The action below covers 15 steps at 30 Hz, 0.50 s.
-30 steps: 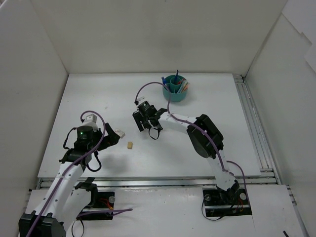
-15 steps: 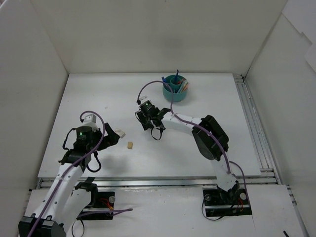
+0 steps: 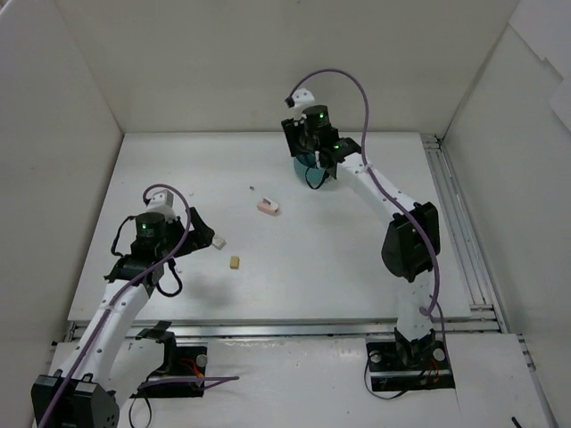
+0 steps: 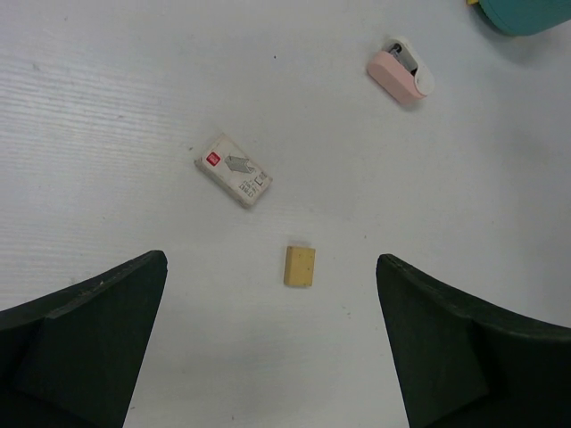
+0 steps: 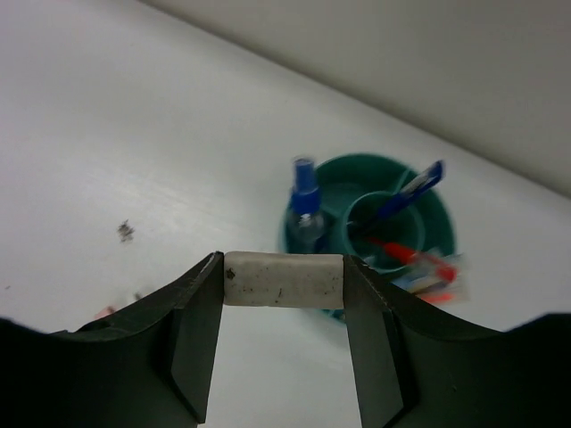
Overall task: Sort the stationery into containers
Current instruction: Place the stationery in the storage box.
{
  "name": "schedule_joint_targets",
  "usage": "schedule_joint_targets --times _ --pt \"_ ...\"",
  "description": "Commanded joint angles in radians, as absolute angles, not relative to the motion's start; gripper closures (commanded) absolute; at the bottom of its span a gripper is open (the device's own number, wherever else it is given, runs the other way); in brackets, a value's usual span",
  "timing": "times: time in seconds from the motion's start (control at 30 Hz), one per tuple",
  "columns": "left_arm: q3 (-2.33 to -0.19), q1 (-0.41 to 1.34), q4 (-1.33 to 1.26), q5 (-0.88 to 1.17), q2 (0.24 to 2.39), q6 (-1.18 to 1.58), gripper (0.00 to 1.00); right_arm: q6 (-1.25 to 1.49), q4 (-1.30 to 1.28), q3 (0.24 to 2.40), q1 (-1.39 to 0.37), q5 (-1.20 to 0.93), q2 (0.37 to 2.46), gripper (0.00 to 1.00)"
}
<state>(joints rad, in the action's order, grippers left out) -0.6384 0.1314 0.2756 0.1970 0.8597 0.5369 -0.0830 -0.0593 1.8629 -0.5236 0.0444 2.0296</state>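
Right tool (image 5: 284, 299) is clamped on a white eraser (image 5: 284, 279), one finger on each end, held up over the near side of the teal cup (image 5: 442, 218) at the far edge of the desk (image 3: 357, 259). The cup already holds a blue-capped tube (image 5: 305, 201), a blue pen (image 5: 412, 187) and red/orange pens (image 5: 406, 257) in separate compartments. Left tool (image 4: 268, 272) is wide open, gripping nothing, hovering over a tan eraser (image 4: 299, 266). A labelled eraser (image 4: 233, 170) lies just beyond it, a pink mini stapler farther toward the cup.
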Motion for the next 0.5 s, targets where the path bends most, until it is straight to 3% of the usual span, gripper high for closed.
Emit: schedule_joint_targets --times 0.0,0.17,0.47 --pt "-0.718 0.137 0.180 0.193 0.913 0.497 0.00 -0.233 -0.006 2.017 -0.491 0.043 2.095 0.71" --pt "-0.778 0.137 0.149 0.209 1.018 0.482 0.00 -0.311 0.046 2.204 -0.448 0.046 2.227 0.69" --pt "-0.822 0.127 0.133 0.229 1.111 0.457 0.00 -0.359 0.147 2.336 -0.391 -0.054 2.402 0.64"
